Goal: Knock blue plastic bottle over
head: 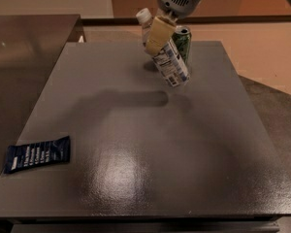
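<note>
The blue plastic bottle (pixel 170 64) is clear with a white cap and a white-and-blue label. It is tilted, cap up-left and base down-right, over the far middle of the grey table (pixel 145 144). My gripper (pixel 159 34) comes down from the top edge, and its beige fingers (pixel 157 35) are clamped on the bottle's upper part. The base hangs clear of the table.
A green soda can (pixel 184 41) stands upright right behind the bottle, partly hidden by it. A flat dark blue snack wrapper (pixel 37 153) lies near the table's front left edge. A dark counter (pixel 29 38) adjoins the table on the left.
</note>
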